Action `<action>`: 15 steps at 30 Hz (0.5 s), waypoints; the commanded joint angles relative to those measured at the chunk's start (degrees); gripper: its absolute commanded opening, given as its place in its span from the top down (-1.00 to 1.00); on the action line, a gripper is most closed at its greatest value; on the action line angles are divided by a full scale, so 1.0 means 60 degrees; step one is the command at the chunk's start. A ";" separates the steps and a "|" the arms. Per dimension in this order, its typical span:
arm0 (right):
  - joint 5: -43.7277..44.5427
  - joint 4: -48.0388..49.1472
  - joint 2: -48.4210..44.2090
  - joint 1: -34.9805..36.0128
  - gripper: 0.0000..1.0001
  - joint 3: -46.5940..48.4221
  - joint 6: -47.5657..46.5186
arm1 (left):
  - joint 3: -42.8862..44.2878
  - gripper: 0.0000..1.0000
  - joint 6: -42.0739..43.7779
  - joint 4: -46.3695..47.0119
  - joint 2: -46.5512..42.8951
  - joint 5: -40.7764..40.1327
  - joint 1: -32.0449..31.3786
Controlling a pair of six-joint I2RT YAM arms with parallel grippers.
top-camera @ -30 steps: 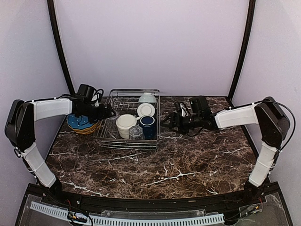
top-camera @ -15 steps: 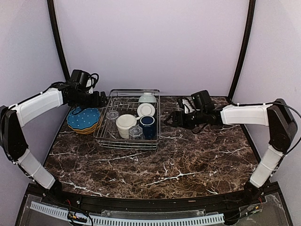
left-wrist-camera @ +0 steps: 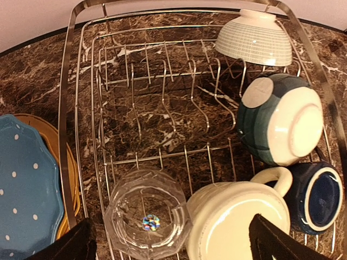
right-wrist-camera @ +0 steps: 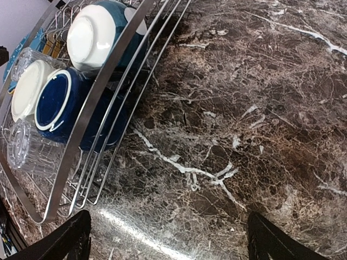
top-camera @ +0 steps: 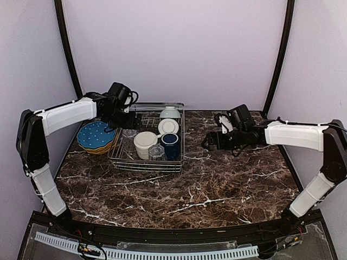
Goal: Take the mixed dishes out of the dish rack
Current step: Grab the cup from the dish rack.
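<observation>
The silver wire dish rack (top-camera: 142, 167) stands at the back left of the table. In it are a cream mug (top-camera: 145, 144), a dark blue mug (top-camera: 170, 144), a teal bowl on its side (top-camera: 168, 126), a pale checked bowl (top-camera: 170, 113) and two clear glasses (top-camera: 156, 152) (top-camera: 130, 131). My left gripper (top-camera: 133, 120) is open and empty above the rack's left side, over a clear glass (left-wrist-camera: 147, 219) and the cream mug (left-wrist-camera: 238, 222). My right gripper (top-camera: 209, 142) is open and empty over bare table, right of the rack (right-wrist-camera: 92, 108). The dark blue mug (right-wrist-camera: 54, 100) shows there.
A blue dotted plate (top-camera: 96, 135) lies on a yellow plate (top-camera: 102, 149) left of the rack; both show in the left wrist view (left-wrist-camera: 24, 189) (left-wrist-camera: 64, 157). The marble table (top-camera: 217, 184) runs to the front and right. Purple walls close in the back and sides.
My left gripper has risen a little over the rack's left side. My right gripper has drawn back a little to the right, away from the rack.
</observation>
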 commanded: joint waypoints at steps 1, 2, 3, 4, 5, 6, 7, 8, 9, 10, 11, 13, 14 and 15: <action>0.0143 0.0000 0.0009 0.0037 -0.93 -0.0225 0.0093 | 0.0624 -0.93 -0.0289 -0.0801 0.0500 -0.1196 -0.0086; 0.0137 0.0017 0.0045 0.0039 -0.93 -0.0218 0.0096 | 0.0643 -0.93 -0.0365 -0.0805 0.0561 -0.1230 -0.0089; 0.0134 0.0023 0.0067 0.0037 -0.92 -0.0221 0.0105 | 0.0662 -0.93 -0.0416 -0.0826 0.0650 -0.1288 -0.0091; 0.0132 0.0029 0.0090 0.0034 -0.92 -0.0214 0.0119 | 0.0662 -0.93 -0.0492 -0.0825 0.0746 -0.1298 -0.0092; 0.0132 0.0043 0.0108 0.0039 -0.92 -0.0217 0.0128 | 0.0652 -0.93 -0.0524 -0.0831 0.0801 -0.1298 -0.0110; 0.0132 0.0063 0.0123 0.0039 -0.92 -0.0214 0.0135 | 0.0650 -0.92 -0.0566 -0.0842 0.0915 -0.1268 -0.0123; 0.0130 0.0071 0.0125 0.0039 -0.91 -0.0226 0.0150 | 0.0660 -0.89 -0.0576 -0.0861 0.0973 -0.1237 -0.0151; 0.0124 0.0084 0.0116 0.0032 -0.91 -0.0251 0.0161 | 0.0661 -0.88 -0.0576 -0.0864 0.1087 -0.1213 -0.0173; 0.0109 0.0103 0.0117 0.0031 -0.91 -0.0271 0.0175 | 0.0663 -0.83 -0.0572 -0.0856 0.1132 -0.1209 -0.0197; 0.0105 0.0116 0.0104 0.0038 -0.91 -0.0281 0.0190 | 0.0674 -0.78 -0.0586 -0.0847 0.1222 -0.1199 -0.0203; 0.0105 0.0118 0.0102 0.0032 -0.90 -0.0297 0.0214 | 0.0683 -0.75 -0.0596 -0.0844 0.1251 -0.1187 -0.0215; 0.0092 0.0164 0.0077 0.0039 -0.90 -0.0362 0.0244 | 0.0711 -0.64 -0.0612 -0.0843 0.1350 -0.1162 -0.0241; 0.0083 0.0206 0.0055 0.0039 -0.90 -0.0411 0.0272 | 0.0719 -0.59 -0.0613 -0.0836 0.1393 -0.1202 -0.0261; 0.0076 0.0250 0.0056 0.0039 -0.90 -0.0461 0.0299 | 0.0720 -0.58 -0.0603 -0.0844 0.1410 -0.1218 -0.0272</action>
